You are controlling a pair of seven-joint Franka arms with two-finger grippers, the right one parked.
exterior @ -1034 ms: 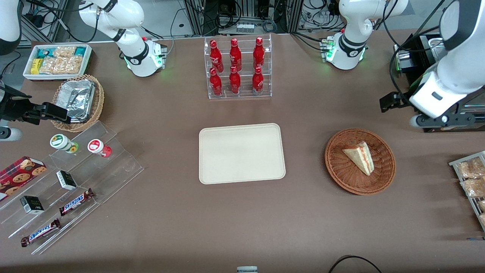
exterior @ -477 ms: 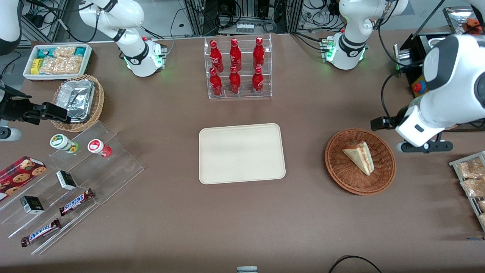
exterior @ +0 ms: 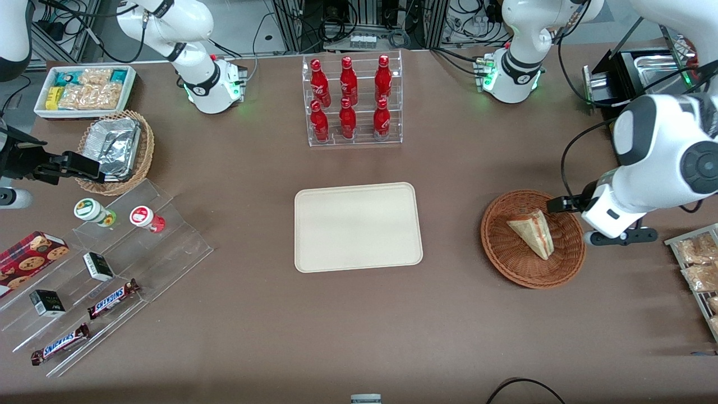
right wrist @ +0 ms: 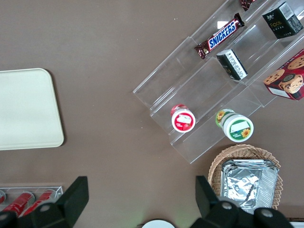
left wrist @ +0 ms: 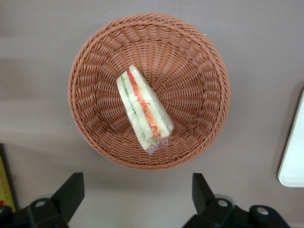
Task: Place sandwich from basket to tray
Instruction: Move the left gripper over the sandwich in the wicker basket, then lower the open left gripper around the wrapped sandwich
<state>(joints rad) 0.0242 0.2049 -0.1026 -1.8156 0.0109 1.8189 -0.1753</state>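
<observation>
the sandwich [exterior: 532,232] lies inside the basket [exterior: 505,255], a pale wedge with its red and green filling edge turned up, its narrow tip pointing toward the front camera. in the left wrist view the sandwich [left wrist: 144,113] sits slightly off the middle of the basket [left wrist: 199,66], with a bit of clear wrap showing at its blunt end; none of it touches the hand.

the hand [exterior: 594,221] hangs above the table [exterior: 359,325] at the basket's rim, at about 2 o'clock from the sandwich in the front view, toward the working arm's end of the table. its fingers [left wrist: 72,192] are spread wide, with nothing between them; in the wrist view both dark fingertips stand clear of the basket rim, over bare table.

the tray [exterior: 358,226] lies flat in the middle of the table, at about 9 o'clock from the basket and well apart from it, with nothing on it. a corner of the tray [left wrist: 293,156] also shows in the wrist view.

a clear rack of red bottles [exterior: 350,100] stands at about 12 o'clock from the tray, farther from the front camera. toward the parked arm's end are a tan wicker basket with a foil container [exterior: 114,147] and a stepped clear stand with snack bars [exterior: 112,297].
</observation>
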